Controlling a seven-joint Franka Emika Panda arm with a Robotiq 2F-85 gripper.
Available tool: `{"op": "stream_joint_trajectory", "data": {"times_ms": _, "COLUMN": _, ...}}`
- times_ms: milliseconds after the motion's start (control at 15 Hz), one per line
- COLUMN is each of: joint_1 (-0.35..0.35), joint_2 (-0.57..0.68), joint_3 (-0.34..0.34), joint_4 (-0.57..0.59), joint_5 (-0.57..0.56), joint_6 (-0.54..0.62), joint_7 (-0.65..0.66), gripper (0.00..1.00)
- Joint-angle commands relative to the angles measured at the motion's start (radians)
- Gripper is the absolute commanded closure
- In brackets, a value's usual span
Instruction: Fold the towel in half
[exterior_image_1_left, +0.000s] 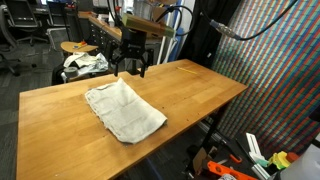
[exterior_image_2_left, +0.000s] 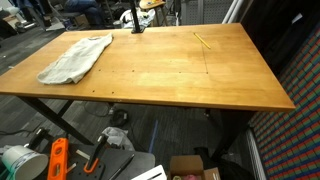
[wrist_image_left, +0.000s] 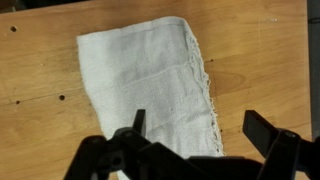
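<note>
The towel (exterior_image_1_left: 122, 110) is an off-white, wrinkly cloth lying flat on the wooden table (exterior_image_1_left: 190, 85), close to one long edge. It also lies near the table's far left corner in an exterior view (exterior_image_2_left: 75, 58). My gripper (exterior_image_1_left: 130, 62) hangs above the table just behind the towel, open and empty. It shows clear and dark at the table's back edge in an exterior view (exterior_image_2_left: 137, 24). In the wrist view the towel (wrist_image_left: 140, 80) fills the middle. My gripper (wrist_image_left: 200, 128) straddles its frayed right hem, one finger (wrist_image_left: 138, 122) over the cloth, the other over bare wood.
A stool with a white-and-dark cloth bundle (exterior_image_1_left: 85, 62) stands just beyond the middle of the table's back edge. A colourful woven screen (exterior_image_1_left: 275, 60) rises beside the table. A thin stick (exterior_image_2_left: 203, 40) lies on the wood. Boxes sit on the floor below, and an orange tool on a dark side table in front.
</note>
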Motion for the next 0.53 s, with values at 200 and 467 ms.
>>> {"op": "stream_joint_trajectory", "data": {"times_ms": 200, "joint_1": 0.076, "joint_2": 0.127, "joint_3": 0.028, "joint_4": -0.024, "joint_5": -0.012, "joint_6": 0.428, "joint_7": 0.119, "gripper": 0.00}}
{"op": "stream_joint_trajectory", "data": {"times_ms": 467, "joint_1": 0.155, "joint_2": 0.258, "joint_3": -0.029, "joint_4": 0.011, "joint_5": -0.184, "joint_6": 0.676, "joint_7": 0.256, "gripper": 0.00}}
